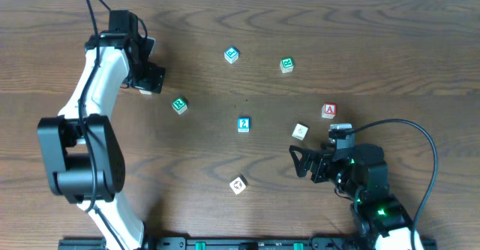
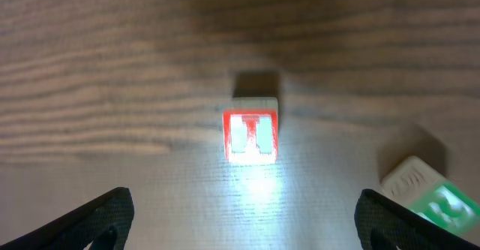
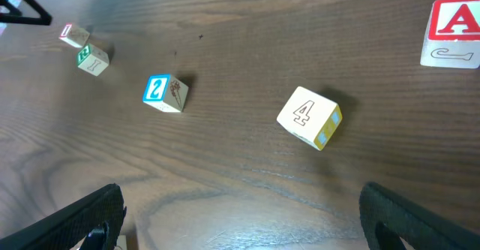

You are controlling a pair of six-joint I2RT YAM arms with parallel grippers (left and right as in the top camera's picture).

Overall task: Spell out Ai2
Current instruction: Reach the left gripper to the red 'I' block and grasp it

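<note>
Table (image 1: 375, 25) is carrying everything; dark wood grain, small cubes scattered well apart. My left hand (image 2: 251, 231) is hanging over it spread wide and gripping nothing, its fingertips (image 2: 97, 216) showing at the bottom corners of the wrist view. My right hand (image 1: 299, 162) is gaping too, empty, pointing toward mid-table.

Handling, as I am judging it: the three lettered cubes are looking rigid, light and not fragile; faces are looking smooth, so a shallow pinch is likely to slip. I am planning to take each across two opposite flat sides, low on the body and square to the faces, never on corners, since a light cube is apt to twist or skid.

I-cube (image 2: 251, 137) is sitting straight ahead of my left hand, in line with the gap between the fingers; red frame and red letter are glowing on white under the wrist lamp. A green-marked cube (image 2: 431, 197) is lying near its right. A-cube (image 1: 328, 111) is resting near my right hand; red letter, white face. 2-cube (image 1: 243, 125) is sitting mid-table, blue frame and numeral, slightly askew. A cube marked 4 (image 1: 300, 132) is lying near the A-cube, on the side toward the 2-cube.
</note>
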